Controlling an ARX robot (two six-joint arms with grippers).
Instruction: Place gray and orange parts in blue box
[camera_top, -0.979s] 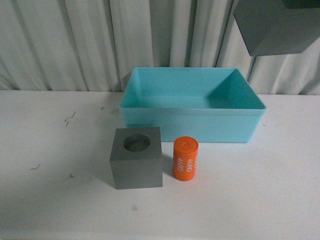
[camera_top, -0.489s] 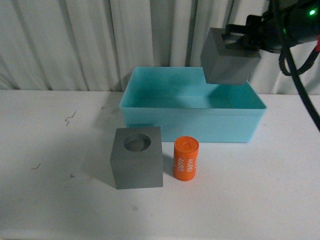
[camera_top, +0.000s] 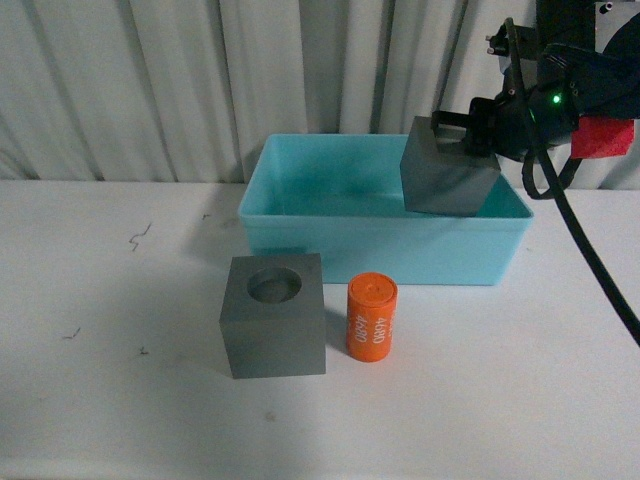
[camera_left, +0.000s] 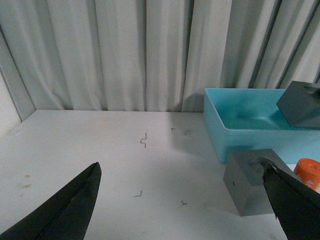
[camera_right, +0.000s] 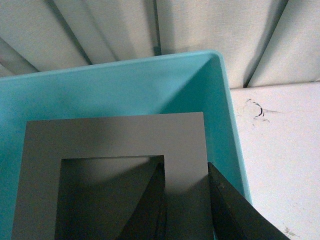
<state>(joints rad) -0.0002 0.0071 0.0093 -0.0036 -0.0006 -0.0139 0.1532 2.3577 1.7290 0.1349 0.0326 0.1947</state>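
Note:
My right gripper (camera_top: 458, 136) is shut on the gray block with the rectangular slot (camera_top: 447, 172) and holds it over the right end of the blue box (camera_top: 300, 232). In the right wrist view the slotted block (camera_right: 115, 137) fills the frame above the box floor (camera_right: 100, 92), one finger inside the slot and one outside its wall. The gray block with the round hole (camera_top: 273, 315) and the orange cylinder marked "4680" (camera_top: 371, 317) stand on the table in front of the box. My left gripper (camera_left: 182, 200) is open above the table, with the round-hole block (camera_left: 252, 180) by its finger.
White table (camera_top: 110, 280) with small dark marks (camera_top: 138, 236); a pleated curtain (camera_top: 200, 80) behind. The right arm's cables (camera_top: 590, 260) hang down at the right of the box.
The right gripper has come down and left with the slotted block, from high at the upper right to just over the right end of the blue box. The other parts have not moved.

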